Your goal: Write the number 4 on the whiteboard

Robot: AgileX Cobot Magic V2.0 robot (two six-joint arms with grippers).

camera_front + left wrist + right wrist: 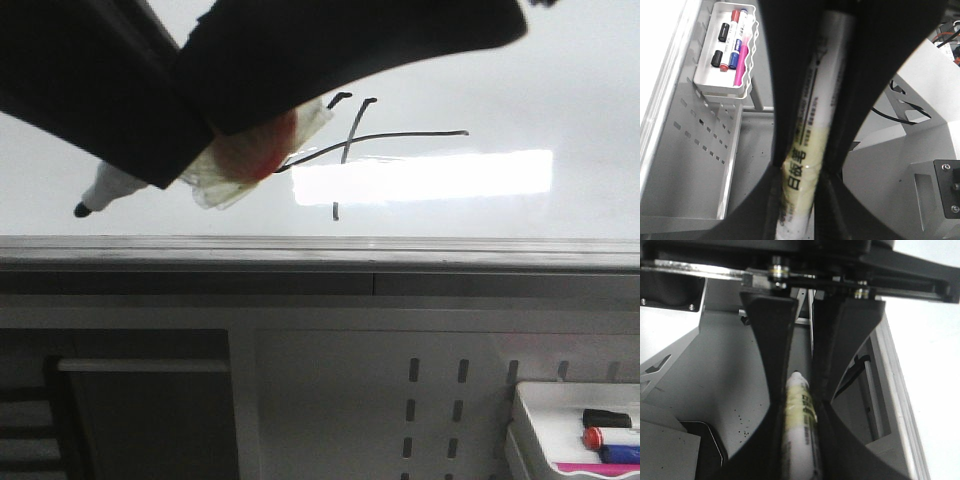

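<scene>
**A:** Front view first: how does the 4 look?

**B:** The 4 is on the board, just above the bright reflection. It has a slanted stroke, a long bar across it and a small hook. One short piece shows under the reflection, but the glare hides whether it joins. I judge the figure nearly done, maybe finished.

**A:** And your grippers?

**B:** My left gripper is closed on a marker. My right gripper also pinches a marker barrel; whether it is the same one, I cannot tell. The tip is left of the 4, near the rail. I think only checking and lifting away is left.
</scene>
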